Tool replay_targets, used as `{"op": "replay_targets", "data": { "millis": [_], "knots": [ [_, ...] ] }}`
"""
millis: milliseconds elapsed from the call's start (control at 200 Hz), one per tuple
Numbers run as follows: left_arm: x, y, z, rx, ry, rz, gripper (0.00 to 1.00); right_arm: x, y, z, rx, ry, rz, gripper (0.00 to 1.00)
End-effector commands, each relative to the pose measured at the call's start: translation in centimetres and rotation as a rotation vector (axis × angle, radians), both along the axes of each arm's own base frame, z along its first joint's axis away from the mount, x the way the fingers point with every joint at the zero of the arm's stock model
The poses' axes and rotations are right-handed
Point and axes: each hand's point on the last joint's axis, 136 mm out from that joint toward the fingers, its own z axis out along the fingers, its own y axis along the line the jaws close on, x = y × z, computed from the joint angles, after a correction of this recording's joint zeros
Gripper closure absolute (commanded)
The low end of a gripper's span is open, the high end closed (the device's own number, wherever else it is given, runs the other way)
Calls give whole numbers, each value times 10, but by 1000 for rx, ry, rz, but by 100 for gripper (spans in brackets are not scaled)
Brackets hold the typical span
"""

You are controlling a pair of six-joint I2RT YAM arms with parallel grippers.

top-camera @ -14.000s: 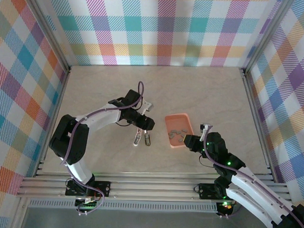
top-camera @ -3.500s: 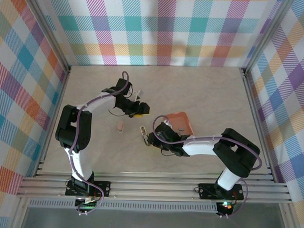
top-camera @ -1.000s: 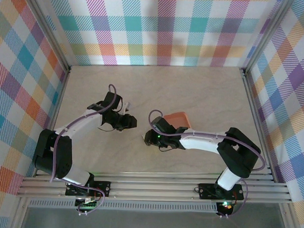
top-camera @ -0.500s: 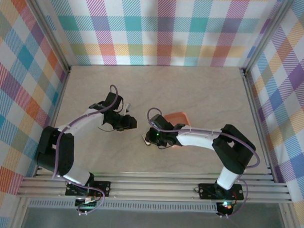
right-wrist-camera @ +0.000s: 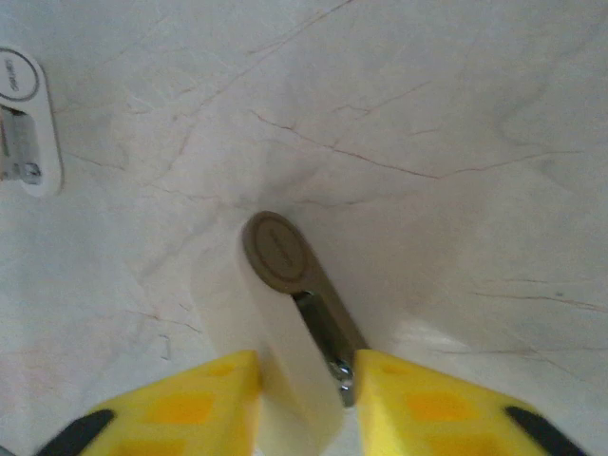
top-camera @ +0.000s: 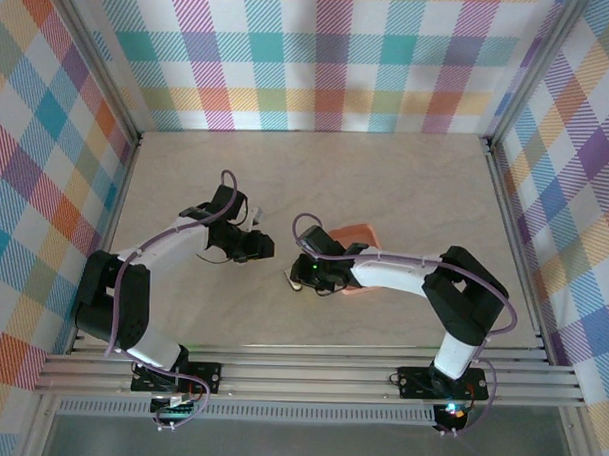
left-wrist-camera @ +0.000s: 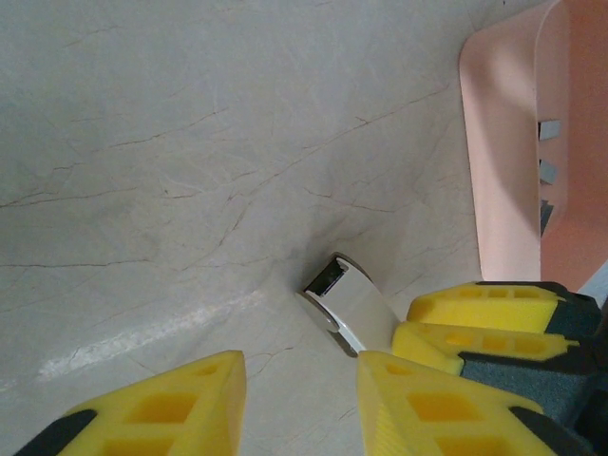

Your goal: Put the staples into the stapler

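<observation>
The stapler (right-wrist-camera: 290, 313), pale whitish on top with a grey metal underside, lies on its side on the table between my two grippers (top-camera: 293, 279). My right gripper (right-wrist-camera: 304, 404) is shut on its rear end, one yellow finger on each side. My left gripper (left-wrist-camera: 299, 408) is open over bare table just short of the stapler's front end (left-wrist-camera: 351, 304), and the right gripper's yellow fingers (left-wrist-camera: 475, 318) show beside it. The staples (left-wrist-camera: 549, 128) are small grey strips lying in the salmon-orange tray (left-wrist-camera: 503, 142).
The tray (top-camera: 356, 233) sits just right of the stapler, partly covered by my right arm (top-camera: 403, 274). A second small white stapler (right-wrist-camera: 24, 123) lies on the table a little beyond the held one. Plaid walls enclose the table on three sides.
Both grippers have moved and are now around the stapler. The right arm's forearm has swung well to the left.
</observation>
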Motion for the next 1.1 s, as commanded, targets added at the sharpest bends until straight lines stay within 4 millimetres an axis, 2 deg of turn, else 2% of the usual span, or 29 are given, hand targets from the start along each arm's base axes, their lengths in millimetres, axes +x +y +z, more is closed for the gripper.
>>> {"op": "replay_targets", "data": {
  "millis": [0, 95, 225, 430, 650, 805, 960, 1095],
  "knots": [
    [8, 3, 16, -5, -38, 23, 59, -2, -12, 13, -91, -44, 62, 58],
    [10, 7, 27, 4, -71, 38, 57, 2, -10, 31, -129, -96, 94, 46],
    [14, 18, 36, 10, -107, 75, 53, 3, -2, 41, -150, -121, 141, 41],
    [15, 37, 39, -11, -113, 154, 48, -4, 12, 25, -234, -60, 250, 40],
    [16, 54, 31, -17, -99, 207, 48, -3, 10, 12, -329, -20, 261, 40],
    [15, 55, 29, -17, -100, 209, 48, -5, 16, 1, -325, 7, 276, 44],
    [15, 58, 29, -5, -105, 209, 48, -1, 22, -4, -331, 16, 282, 60],
    [15, 58, 31, -7, -116, 206, 49, 4, 25, 1, -331, -2, 275, 70]
  ]
}}
